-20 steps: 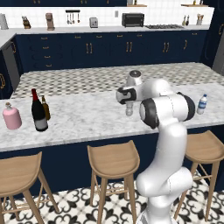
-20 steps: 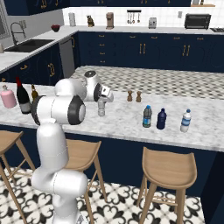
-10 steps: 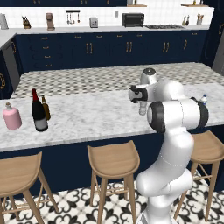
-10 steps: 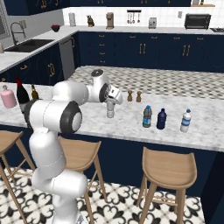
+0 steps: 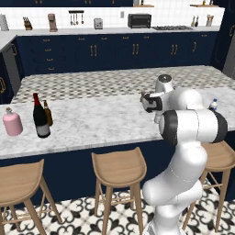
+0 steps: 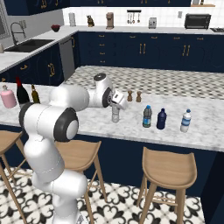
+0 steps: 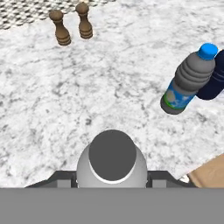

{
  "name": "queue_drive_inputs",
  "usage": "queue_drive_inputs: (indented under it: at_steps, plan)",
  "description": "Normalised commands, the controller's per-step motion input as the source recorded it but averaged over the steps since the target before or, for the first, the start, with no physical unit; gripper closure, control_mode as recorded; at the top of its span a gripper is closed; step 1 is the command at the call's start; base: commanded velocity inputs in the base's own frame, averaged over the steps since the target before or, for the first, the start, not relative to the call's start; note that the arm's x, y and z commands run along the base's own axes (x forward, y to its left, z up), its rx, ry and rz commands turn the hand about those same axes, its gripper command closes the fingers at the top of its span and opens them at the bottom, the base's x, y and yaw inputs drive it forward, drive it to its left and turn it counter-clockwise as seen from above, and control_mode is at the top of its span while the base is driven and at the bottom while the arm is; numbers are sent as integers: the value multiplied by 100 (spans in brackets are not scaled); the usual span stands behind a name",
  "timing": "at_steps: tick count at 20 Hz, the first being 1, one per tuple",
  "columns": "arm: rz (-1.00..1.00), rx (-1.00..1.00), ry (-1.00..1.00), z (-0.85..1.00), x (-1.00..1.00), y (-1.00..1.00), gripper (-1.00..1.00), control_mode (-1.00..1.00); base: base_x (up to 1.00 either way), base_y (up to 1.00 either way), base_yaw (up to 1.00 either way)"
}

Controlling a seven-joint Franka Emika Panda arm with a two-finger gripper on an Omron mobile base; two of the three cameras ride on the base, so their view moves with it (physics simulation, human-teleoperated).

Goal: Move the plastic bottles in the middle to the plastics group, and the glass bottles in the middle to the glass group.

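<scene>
Left base view: the white arm is swinging rightward along the grey marble bench (image 5: 92,124), its hand (image 5: 148,102) now further right than 1 second ago. The tall dark wine bottle with the red capped neck (image 5: 40,117) is standing at the left end beside the slim brown beer bottle (image 5: 47,114) and the squat pink bottle (image 5: 13,122), so the glass side looks settled.

Right base view: the hand (image 6: 116,101) is carrying the small clear plastic bottle with the pale cap (image 6: 115,114) toward the dark bottle with the blue-teal body (image 6: 148,117), the small navy bottle (image 6: 161,119) and the clear water bottle with the blue label (image 6: 186,121). Judging by this, 1 plastic bottle is in transit and not yet placed.

Hand view: the fingers are pinching the clear bottle's neck, its grey cap directly below the camera. No writing is legible on any label.
</scene>
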Motion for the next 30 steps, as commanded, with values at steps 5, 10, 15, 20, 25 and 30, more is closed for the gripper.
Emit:
queue_drive_inputs:
  at_steps: [5,10,15,20,25,30]
  plan:
    - [-14,2,0,7,1,-47,100,-100,0,0,0]
    - [-7,5,0,5,0,-51,100,-100,0,0,0]
    - [-8,0,0,0,0,-22,100,-100,0,0,0]
    - [-9,-2,0,0,1,-1,100,-100,0,0,0]
    - [-7,-2,1,0,5,0,100,-100,0,0,0]
    - [-7,-5,4,0,19,0,100,-100,0,0,0]
